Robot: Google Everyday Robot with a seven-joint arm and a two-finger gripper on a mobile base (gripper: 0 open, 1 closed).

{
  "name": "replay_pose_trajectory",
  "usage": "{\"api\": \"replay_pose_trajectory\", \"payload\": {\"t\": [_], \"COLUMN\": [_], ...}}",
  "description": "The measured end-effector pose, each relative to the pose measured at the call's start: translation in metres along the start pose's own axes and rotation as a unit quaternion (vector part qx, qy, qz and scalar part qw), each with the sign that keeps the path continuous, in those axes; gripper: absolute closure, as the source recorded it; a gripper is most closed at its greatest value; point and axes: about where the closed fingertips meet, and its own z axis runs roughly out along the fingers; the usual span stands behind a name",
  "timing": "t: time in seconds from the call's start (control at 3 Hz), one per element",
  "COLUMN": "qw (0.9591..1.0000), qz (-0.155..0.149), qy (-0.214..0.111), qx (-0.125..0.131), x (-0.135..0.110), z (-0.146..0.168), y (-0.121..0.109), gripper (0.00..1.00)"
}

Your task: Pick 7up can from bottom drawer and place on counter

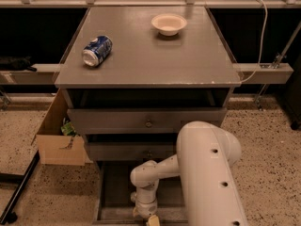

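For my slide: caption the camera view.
Gripper low in the open bottom drawer; blue can and bowl on the counter.

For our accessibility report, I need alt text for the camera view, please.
A white robot arm reaches down into the open bottom drawer of a grey cabinet, its gripper at the picture's lower edge. On the counter are a blue and white can on its side, left, and a white bowl farther back. A cardboard box stands beside the cabinet.

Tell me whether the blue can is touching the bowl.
Apart. The camera view shows bare counter between the blue can and the bowl. The gripper is down in the bottom drawer.
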Motion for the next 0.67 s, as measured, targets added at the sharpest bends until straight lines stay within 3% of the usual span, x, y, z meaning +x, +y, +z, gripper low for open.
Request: {"api": "replay_pose_trajectory", "payload": {"t": [0.33,0.67], "qw": [0.9992,0.9959], "qz": [0.028,0.060], "qy": [-0.007,-0.021], "qx": [0.027,0.064], "x": [0.011,0.027], "z": [-0.018,-0.035], "y": [0.001,0.006], "gripper": [0.00,0.00]}}
